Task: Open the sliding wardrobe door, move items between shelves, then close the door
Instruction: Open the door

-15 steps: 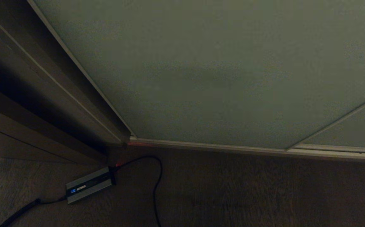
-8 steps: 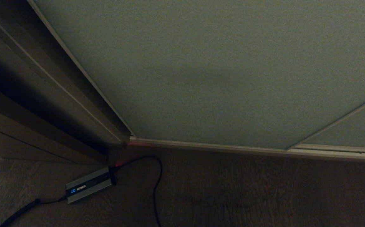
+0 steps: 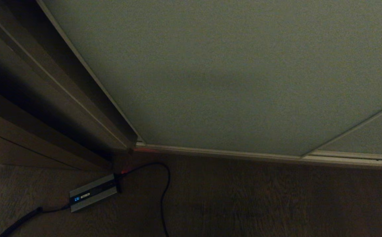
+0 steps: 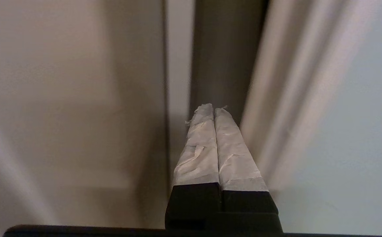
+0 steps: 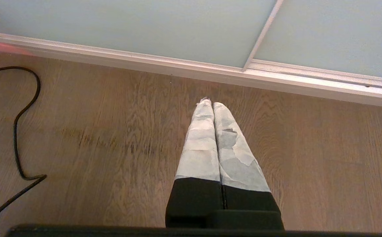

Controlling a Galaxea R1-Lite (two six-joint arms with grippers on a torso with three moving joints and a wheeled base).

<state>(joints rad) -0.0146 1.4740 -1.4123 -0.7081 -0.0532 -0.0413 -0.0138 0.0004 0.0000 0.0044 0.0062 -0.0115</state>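
The big pale grey-green matte sliding wardrobe door [image 3: 230,75] with its thin light metal frame fills most of what the head camera looks down on, and it stands fully across the opening, so neither the shelves nor the plush toys can be seen. It stands upright, its long axis vertical, its face turned out toward the robot; its bottom edge sits in the pale floor track [image 3: 230,152], the line it would slide along.

The left end effector [image 4: 213,108] is up at the door's left edge, its white-taped fingers [image 4: 199,154] pressed flat together with nothing between them. Their joined tip points into the dark groove between the metal frame and the brown wooden side panel [image 3: 36,98]. I take it the fingers are kept together to make a narrow wedge that can catch the frame edge and push the door sideways; whether the tip touches anything I cannot tell.

The right end effector [image 5: 212,102] hangs parked over the dark wood-grain floor [image 5: 326,158], likewise pinched together and empty, just short of the track.

A small grey box [image 3: 92,197] with a black cable [image 3: 164,191] lies on the floor near the wardrobe's corner, apart from both arms.
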